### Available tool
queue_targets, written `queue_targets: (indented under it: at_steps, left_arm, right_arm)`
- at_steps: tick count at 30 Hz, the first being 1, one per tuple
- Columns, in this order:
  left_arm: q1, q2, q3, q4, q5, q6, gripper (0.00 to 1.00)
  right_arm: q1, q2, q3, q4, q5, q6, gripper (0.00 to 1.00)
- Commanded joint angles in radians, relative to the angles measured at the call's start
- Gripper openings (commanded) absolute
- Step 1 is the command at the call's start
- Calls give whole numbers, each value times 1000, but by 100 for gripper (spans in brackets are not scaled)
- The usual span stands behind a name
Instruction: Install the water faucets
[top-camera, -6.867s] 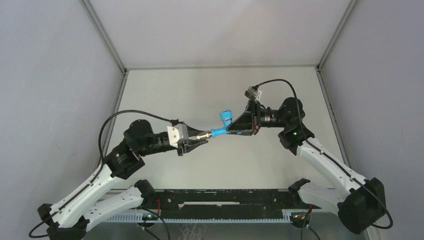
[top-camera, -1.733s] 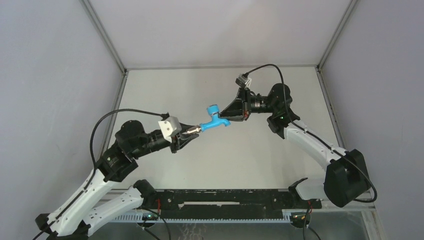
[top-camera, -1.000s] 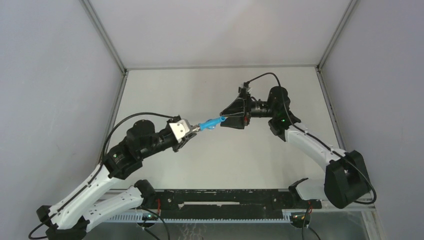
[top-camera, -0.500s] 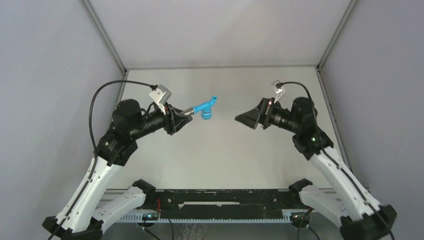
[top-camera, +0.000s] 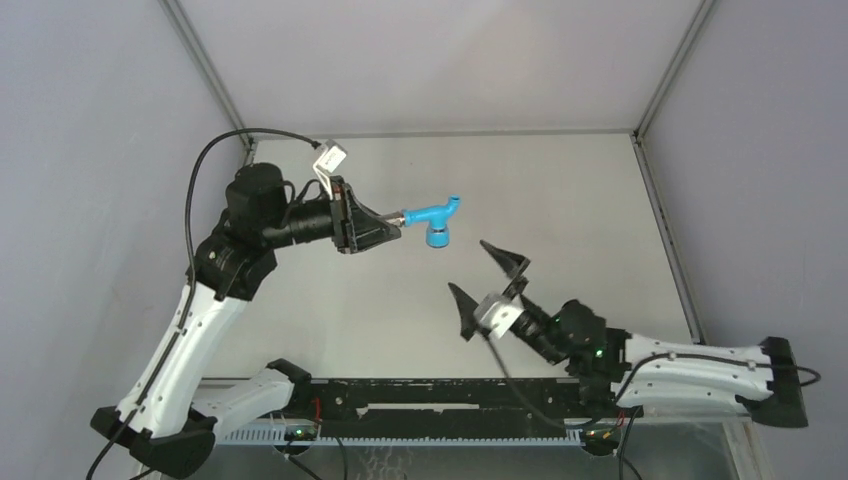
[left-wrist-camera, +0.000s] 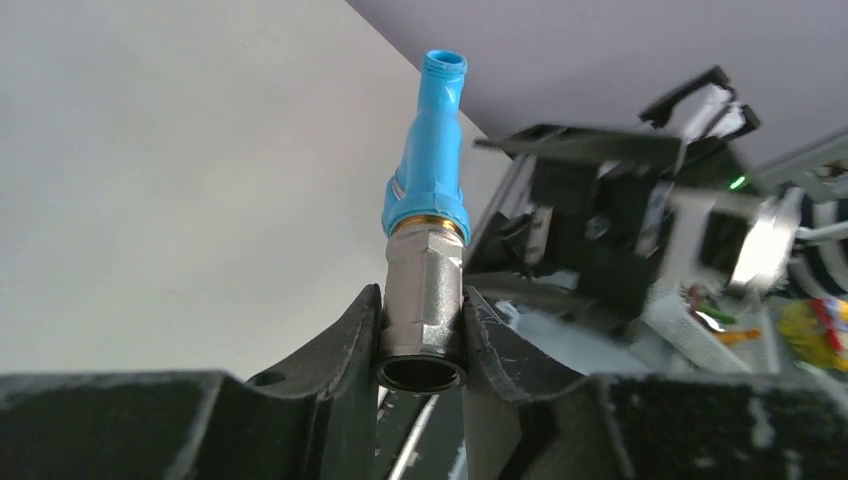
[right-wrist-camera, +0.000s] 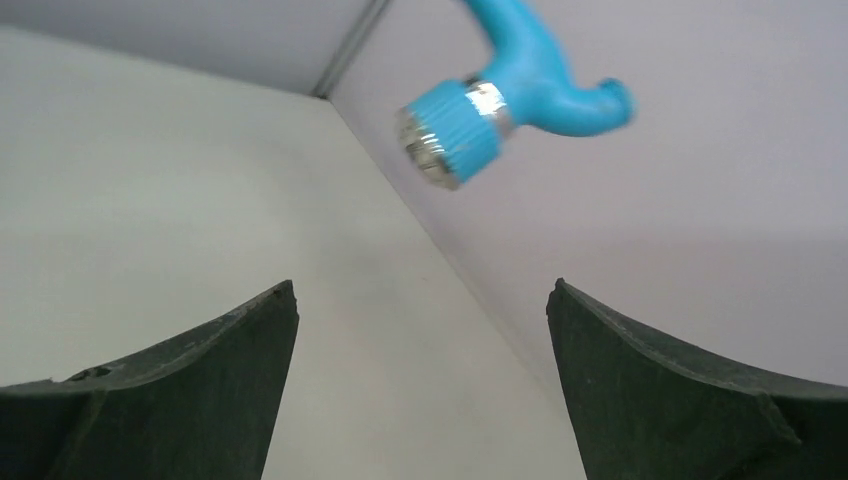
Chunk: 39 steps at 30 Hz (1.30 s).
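Left gripper clamps its black, wedge-shaped jaws on the grey faceted metal fitting. The fitting carries the glossy bright-blue bent plastic tap, with a ribbed cap and silvery ring, held in the air above the pale matte table. Right gripper, nearer the bases, has its jaws spread wide, holding nothing.

A pale off-white tabletop sits inside a plain enclosure. Smooth grey-lilac walls rise from it: a back wall at the far edge, a left wall and a right wall. A thin silver left strut and right strut climb from the far corners. A black rail lines the near edge. The light is soft and even.
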Motion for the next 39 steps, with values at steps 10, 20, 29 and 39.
queue_targets:
  at_steps: [10,20,29,39]
  left_arm:
    - [37,149,65,-45,306,-172,0]
    - [37,165,49,-68,370,-155,0]
    - [36,166,38,-117,360,-95,0]
    - [6,173,82,-227,297,35,0]
  right_arm:
    - [141,319,-76,692,236,-796,100]
    - [108,396,-32,696,187,-790,92]
    - [99,320,55,325,139,-552,35]
    - [54,177,216,-92,-94,-130,22]
